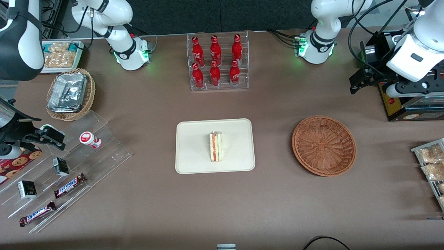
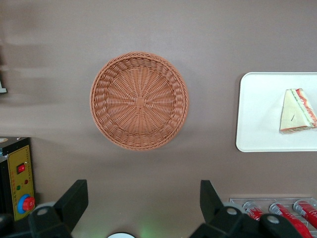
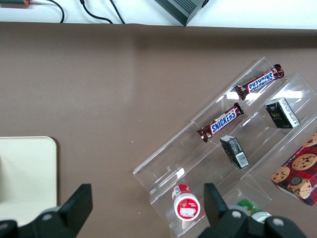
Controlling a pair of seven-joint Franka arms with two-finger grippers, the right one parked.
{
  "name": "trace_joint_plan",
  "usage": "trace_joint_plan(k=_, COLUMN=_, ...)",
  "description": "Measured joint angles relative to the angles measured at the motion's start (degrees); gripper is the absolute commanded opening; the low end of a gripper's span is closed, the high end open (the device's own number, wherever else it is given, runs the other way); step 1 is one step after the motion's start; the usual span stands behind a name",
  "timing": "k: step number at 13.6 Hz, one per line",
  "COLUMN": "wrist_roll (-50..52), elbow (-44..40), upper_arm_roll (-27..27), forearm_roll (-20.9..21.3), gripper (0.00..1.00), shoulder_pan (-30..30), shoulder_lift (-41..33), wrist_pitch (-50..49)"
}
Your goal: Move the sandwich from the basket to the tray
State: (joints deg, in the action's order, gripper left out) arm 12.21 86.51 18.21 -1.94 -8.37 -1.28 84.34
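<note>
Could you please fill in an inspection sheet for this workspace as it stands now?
Surface: brown table.
Job's things: sandwich lies on the tray; basket holds nothing.
Clutter: cola bottles in a clear rack; Snickers bars on stepped racks; foil packets in a tan basket.
Grippers: claw open, raised above the table, beside the basket.
Cables: black cables at the working arm's end.
Surroundings: control box with red buttons.

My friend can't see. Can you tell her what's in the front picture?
A sandwich sits on a cream tray mid-table, and the brown basket beside it, toward the working arm's end, is empty. The gripper hangs above the table, farther from the camera than the basket, holding nothing.
</note>
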Motion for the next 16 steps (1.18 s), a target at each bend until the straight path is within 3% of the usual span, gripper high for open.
trace_joint_plan(k=4, wrist_roll=-0.04, elbow=-0.06, upper_arm_roll=-0.69, forearm_roll=0.18, gripper=1.00, shoulder_pan=1.67, shoulder_lift=0.19, wrist_pitch=-0.04)
trace_joint_plan(k=7, wrist_roll=-0.09, elbow=-0.07, upper_arm_roll=-6.37, forearm_roll=0.31, gripper=1.00, shoulder_pan=6.60, shoulder_lift=0.31, wrist_pitch=-0.05)
trace_joint_plan(k=16, wrist_roll=-10.71, elbow=-1.07, upper_arm_roll=-8.54, forearm_roll=1.70, gripper=1.00, shoulder_pan=5.66, shoulder_lift=0.27, wrist_pitch=-2.33)
